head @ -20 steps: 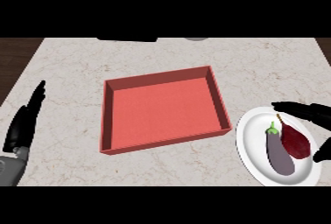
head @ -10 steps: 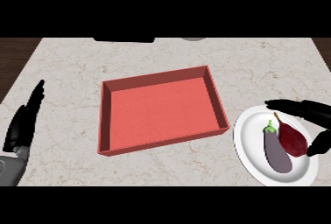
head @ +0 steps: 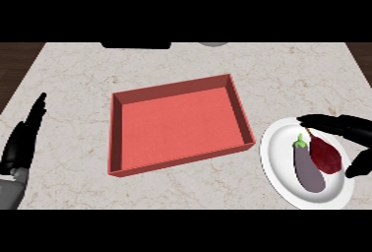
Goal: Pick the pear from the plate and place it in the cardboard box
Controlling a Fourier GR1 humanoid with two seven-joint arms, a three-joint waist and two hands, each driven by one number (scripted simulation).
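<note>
A dark red pear (head: 326,156) lies on a white plate (head: 280,170) at the right edge of the counter, beside a purple eggplant (head: 308,168). My right hand (head: 347,128) comes in from the right, its fingers arched over the pear's top and its thumb (head: 359,167) below it; the fingers stand close around the pear, not closed on it. A red shallow square box (head: 178,123) sits open in the middle of the counter, left of the plate. My left hand (head: 23,139) rests open at the left edge, fingers up.
The counter is pale marble with a dark floor beyond its left and right edges. A dark object (head: 136,45) and a grey round thing (head: 212,44) sit at the far edge.
My right hand has moved slightly left over the plate, its fingers and thumb drawing closer around the pear. The left hand, box and eggplant have stayed put.
</note>
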